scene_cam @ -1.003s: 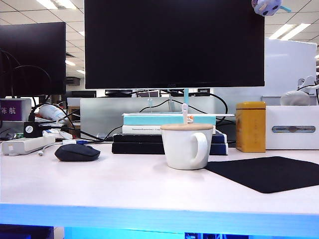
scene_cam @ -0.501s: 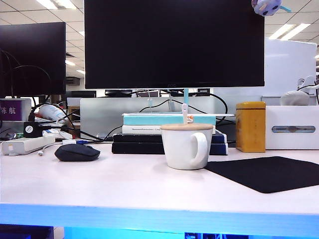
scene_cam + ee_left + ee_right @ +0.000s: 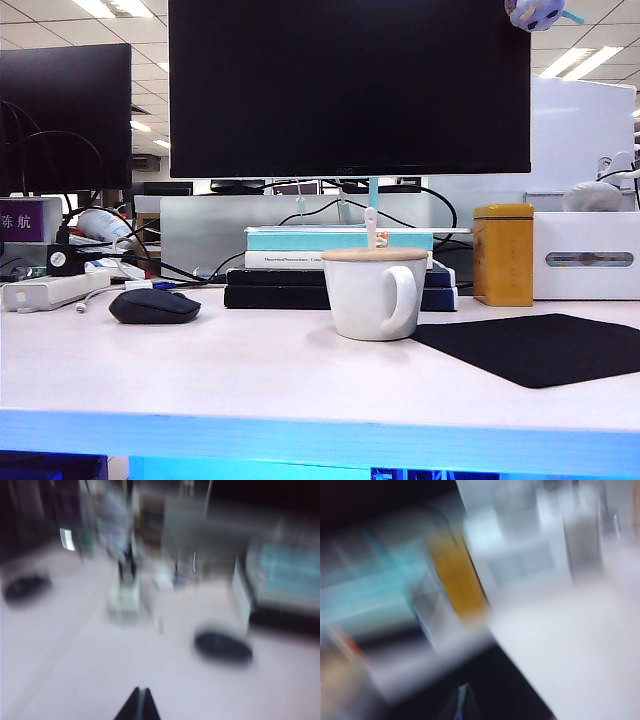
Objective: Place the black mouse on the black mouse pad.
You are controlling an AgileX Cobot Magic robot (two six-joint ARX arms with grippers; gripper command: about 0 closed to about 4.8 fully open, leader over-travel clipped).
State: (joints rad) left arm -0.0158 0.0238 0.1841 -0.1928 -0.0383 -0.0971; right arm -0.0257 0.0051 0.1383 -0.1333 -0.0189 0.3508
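The black mouse (image 3: 154, 305) lies on the white desk at the left, in front of a power strip. In the left wrist view it is a blurred dark oval (image 3: 222, 647). The black mouse pad (image 3: 545, 347) lies flat at the right, beside a white mug. Neither arm shows in the exterior view. My left gripper (image 3: 140, 691) is shut and empty above bare desk, short of the mouse. My right gripper (image 3: 463, 686) appears shut with nothing in it, its tips over the mouse pad (image 3: 520, 695). Both wrist views are smeared by motion.
A white mug (image 3: 375, 293) with a lid stands between mouse and pad. Behind it are stacked books (image 3: 290, 290), a monitor (image 3: 350, 90), a yellow tin (image 3: 503, 254) and a white box (image 3: 585, 255). A power strip (image 3: 55, 290) and cables lie at the back left.
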